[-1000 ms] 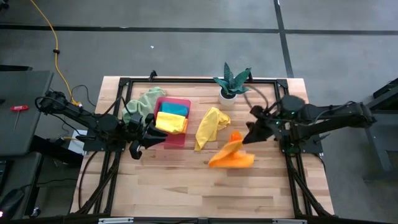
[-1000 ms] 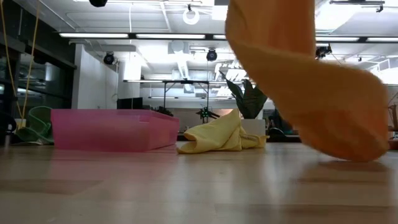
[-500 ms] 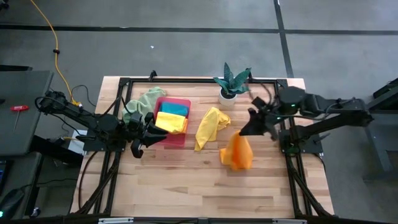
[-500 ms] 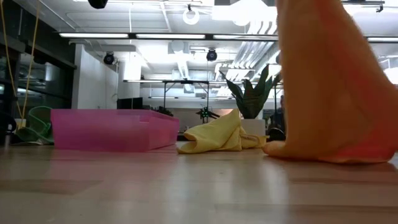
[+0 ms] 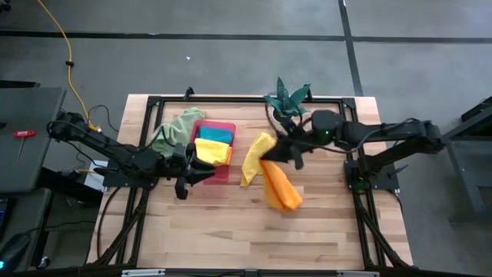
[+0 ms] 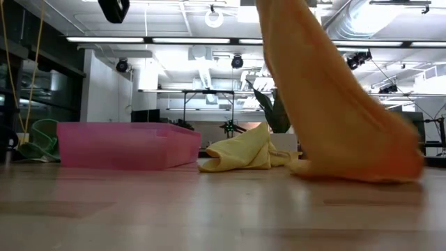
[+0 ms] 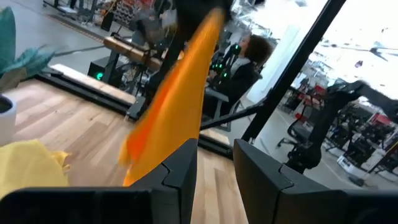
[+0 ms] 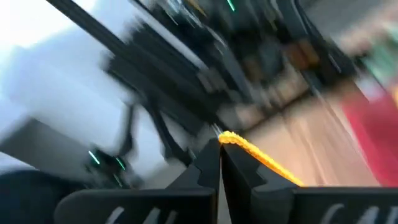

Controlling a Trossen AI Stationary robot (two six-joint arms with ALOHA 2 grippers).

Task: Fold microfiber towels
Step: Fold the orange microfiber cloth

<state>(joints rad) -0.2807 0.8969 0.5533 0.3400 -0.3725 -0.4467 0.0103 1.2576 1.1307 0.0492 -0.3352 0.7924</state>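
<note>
My right gripper (image 5: pixel 266 157) is over the table's middle, next to the yellow towel (image 5: pixel 257 158), and is shut on the orange towel (image 5: pixel 279 187). That towel slants down from it toward the near edge. My left gripper (image 5: pixel 206 171) hovers open with nothing between its fingers, by the near side of the pink tray (image 5: pixel 217 174). The tray holds a teal towel (image 5: pixel 215 134) and a yellow towel (image 5: pixel 211 151). A pale green towel (image 5: pixel 177 127) lies crumpled at the tray's far left. In the low view the loose yellow towel (image 6: pixel 247 153) is a heap on the wood. My right gripper pinches an upper edge of the orange towel (image 8: pixel 231 139) between its two fingers, which point about level toward the table's left. How many layers it has, I cannot tell. The towel hangs slack below the fingers, and its lower end (image 6: pixel 362 169) rests on the table.
A potted plant (image 5: pixel 287 100) stands at the far edge, just behind my right arm. A black frame runs around the tabletop (image 5: pixel 231 231). Bare wood lies along the near half of the table.
My right gripper has swung toward the table's left and a little up, and has rolled. It has carried the orange towel's top toward the yellow towel. The orange towel, already held up at first, now hangs as a long slanting drape. My left gripper has edged right and down.
</note>
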